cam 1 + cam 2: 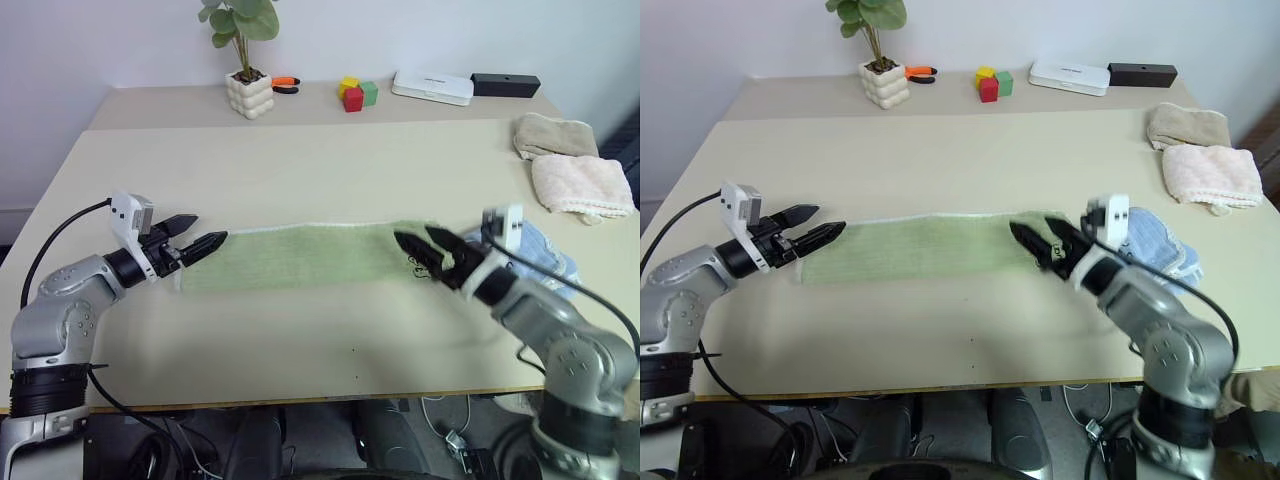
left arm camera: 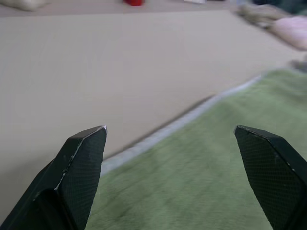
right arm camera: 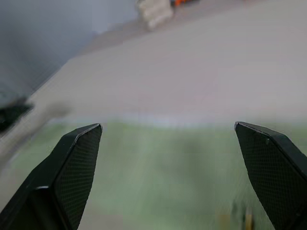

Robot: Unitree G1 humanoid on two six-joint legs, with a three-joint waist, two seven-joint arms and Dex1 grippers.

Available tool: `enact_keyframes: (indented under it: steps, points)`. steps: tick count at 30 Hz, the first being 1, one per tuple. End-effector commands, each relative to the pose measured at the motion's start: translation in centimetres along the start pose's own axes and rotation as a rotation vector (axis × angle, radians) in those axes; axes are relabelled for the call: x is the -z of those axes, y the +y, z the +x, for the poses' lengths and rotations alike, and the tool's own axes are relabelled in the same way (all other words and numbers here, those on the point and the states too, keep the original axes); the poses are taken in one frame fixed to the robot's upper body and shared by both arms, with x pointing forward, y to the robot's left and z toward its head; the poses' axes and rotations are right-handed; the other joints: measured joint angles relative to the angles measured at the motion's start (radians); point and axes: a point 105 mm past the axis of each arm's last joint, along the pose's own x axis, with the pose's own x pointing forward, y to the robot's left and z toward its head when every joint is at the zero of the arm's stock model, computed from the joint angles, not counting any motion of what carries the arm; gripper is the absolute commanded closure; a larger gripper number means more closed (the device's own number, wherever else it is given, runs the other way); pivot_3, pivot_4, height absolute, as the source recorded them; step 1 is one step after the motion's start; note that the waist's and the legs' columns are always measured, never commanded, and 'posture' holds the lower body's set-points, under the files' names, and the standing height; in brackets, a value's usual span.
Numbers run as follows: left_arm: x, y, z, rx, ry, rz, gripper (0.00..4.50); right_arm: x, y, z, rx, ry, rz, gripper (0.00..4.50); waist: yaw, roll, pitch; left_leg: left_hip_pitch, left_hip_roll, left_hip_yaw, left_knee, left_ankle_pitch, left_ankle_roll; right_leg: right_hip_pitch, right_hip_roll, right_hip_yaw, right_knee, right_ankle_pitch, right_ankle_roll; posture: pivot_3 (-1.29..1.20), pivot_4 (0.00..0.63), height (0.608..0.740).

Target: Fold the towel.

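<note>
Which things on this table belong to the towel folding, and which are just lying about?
Job:
- green towel, flat
- left gripper, open at one end
- right gripper, open at the other

Lying about:
- blue cloth
- two folded beige towels
- potted plant
- coloured blocks
- white box
- black box

The towel (image 1: 300,257) is nubby green terry cloth on a smooth matt beige table (image 1: 300,170).
</note>
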Motion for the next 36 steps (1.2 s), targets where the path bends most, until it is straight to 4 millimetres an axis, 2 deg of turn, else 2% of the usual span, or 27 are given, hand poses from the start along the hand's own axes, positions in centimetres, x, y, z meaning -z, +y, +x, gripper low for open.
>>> enact_keyframes:
  steps: [1, 3, 6, 9, 11, 15, 27, 28, 30, 36]
  points:
    - [-2.2, -1.8, 0.1, 0.121, -0.02, 0.181, 0.04, -0.1, -1.6, -2.5, 0.172, -0.036, -0.016, 0.0, 0.001, 0.0, 0.0, 0.0, 0.0, 0.0, 0.0, 0.0, 0.0, 0.0, 0.0, 0.0, 0.0, 0.0, 0.0, 0.0, 0.15, 0.74]
    - [-2.4, -2.9, 0.3, 0.197, -0.023, 0.249, 0.04, 1.0, -3.1, -3.5, 0.296, -0.029, 0.03, 0.0, 0.005, 0.0, 0.0, 0.001, 0.0, 0.001, -0.001, 0.0, 0.0, 0.0, 0.0, 0.0, 0.0, 0.0, 0.0, 0.0, 0.15, 0.74]
    - [-2.5, -3.7, 0.5, 0.253, -0.057, 0.292, 0.04, 1.5, -2.9, -3.7, 0.32, -0.037, 0.038, 0.0, 0.003, 0.0, 0.0, 0.001, 0.0, 0.002, -0.001, 0.0, 0.0, 0.0, 0.0, 0.002, -0.001, -0.001, -0.002, 0.0, 0.15, 0.74]
    - [-2.8, -4.2, 1.0, 0.3, -0.079, 0.299, 0.04, 2.5, -3.6, -3.9, 0.405, -0.054, 0.107, 0.0, 0.005, 0.0, 0.0, 0.002, 0.001, 0.002, -0.001, 0.0, 0.0, 0.0, 0.001, 0.002, -0.001, -0.002, -0.003, 0.0, 0.15, 0.74]
    - [-2.9, -4.5, 1.0, 0.317, -0.088, 0.297, 0.04, 2.7, -3.4, -3.5, 0.408, -0.059, 0.116, 0.0, 0.004, 0.0, 0.0, 0.001, 0.001, 0.002, -0.001, 0.0, 0.0, 0.0, 0.001, 0.002, -0.001, -0.002, -0.003, 0.0, 0.15, 0.74]
    - [-2.7, -4.6, 1.0, 0.333, -0.079, 0.286, 0.04, 2.4, -4.3, -2.4, 0.461, -0.119, 0.22, 0.0, 0.002, 0.0, 0.0, 0.002, 0.001, 0.002, -0.001, 0.0, 0.0, 0.0, 0.001, 0.002, -0.001, -0.002, -0.003, 0.0, 0.15, 0.74]
    - [-2.6, -5.1, 0.6, 0.307, -0.084, 0.282, 0.04, 3.4, -5.6, 0.5, 0.512, -0.105, 0.244, 0.0, 0.001, -0.001, 0.0, 0.004, 0.001, 0.002, -0.002, 0.0, 0.0, 0.003, 0.001, 0.002, -0.004, -0.002, -0.003, 0.0, 0.15, 0.74]
    - [-2.6, -5.1, 0.6, 0.304, -0.084, 0.281, 0.0, 3.5, -5.6, 0.7, 0.509, -0.106, 0.251, 0.53, 0.001, -0.001, 0.0, 0.006, 0.001, 0.002, -0.002, 0.0, 0.0, 0.005, 0.001, 0.002, -0.004, -0.002, -0.003, 0.0, 0.15, 0.74]
    - [-2.6, -5.0, 0.5, 0.298, -0.084, 0.281, 0.0, 3.6, -5.7, 1.2, 0.507, -0.11, 0.276, 1.21, 0.0, -0.001, 0.0, 0.007, 0.002, 0.002, -0.003, 0.0, 0.001, 0.006, 0.001, 0.002, -0.005, -0.002, -0.003, 0.0, 0.15, 0.74]
    - [-2.6, -4.8, 0.6, 0.291, -0.087, 0.279, 0.0, 2.7, -4.7, 2.1, 0.465, -0.147, 0.275, 4.28, -0.013, -0.001, 0.0, 0.007, 0.002, 0.002, -0.004, -0.001, 0.001, 0.006, 0.002, 0.002, -0.006, -0.002, -0.003, 0.0, 0.15, 0.74]
